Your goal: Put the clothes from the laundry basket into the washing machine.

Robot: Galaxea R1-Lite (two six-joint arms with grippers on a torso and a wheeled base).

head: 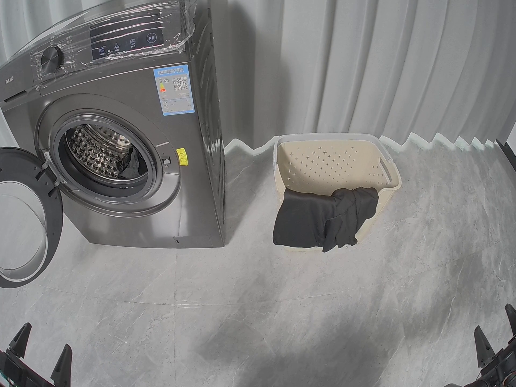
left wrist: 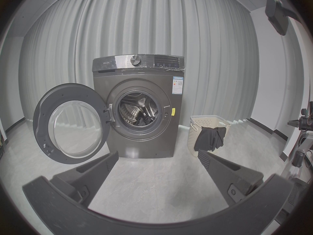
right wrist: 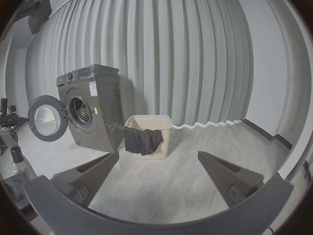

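Four fingers [head: 62, 362], one basket [head: 334, 163], two garments [head: 317, 219] [head: 132, 165].

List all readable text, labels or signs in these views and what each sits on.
Grey front-loading washing machine, panel's left end: short pale brand mark, not quoted here.
Blue-edged rectangular label on its front: print too small to read.
Small yellow sticker beside the door opening: too small to read.
Dark control display under plastic film: icons only, captions blurred.
Cream plastic laundry basket, black clothes: no print visible.
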